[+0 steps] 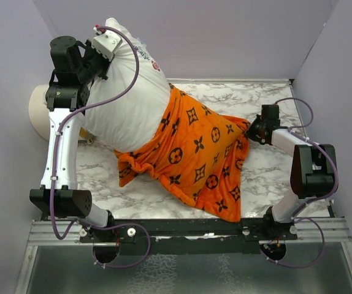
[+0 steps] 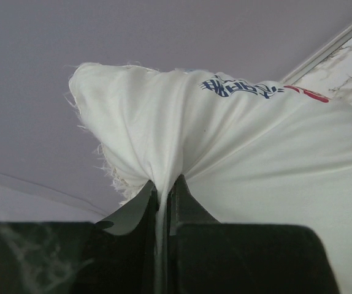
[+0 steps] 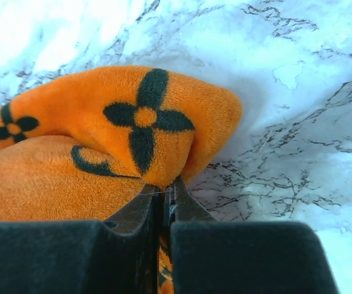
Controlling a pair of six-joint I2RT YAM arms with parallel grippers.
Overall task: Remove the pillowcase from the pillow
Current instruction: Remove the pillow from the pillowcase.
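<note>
At the far left a cream roll (image 1: 38, 111) sits by the wall, partly behind my left arm (image 1: 62, 153). My left pincer (image 2: 164, 184) is raised at the back left, pressed together on a pinch of white fabric at the upper corner of the pillow (image 1: 127, 101). The cloth gathers into folds where my jaws squeeze it, and a frayed seam edge runs just above. That corner is lifted off the marble table (image 1: 268, 101), so the pillow slopes down from my grip toward the middle, with a blue and red printed mark (image 2: 243, 89) near its top. Its upper half is bare. Its lower end disappears under the pillowcase (image 1: 200, 153), which is bunched around it and spreads over the table toward the front edge. On the right, my right pincer (image 3: 168, 188) is low at the table, pinching the orange plush at the pillowcase's far right corner. A fold with a black four-petal flower bulges just beyond my fingertips, lying on the marble.
</note>
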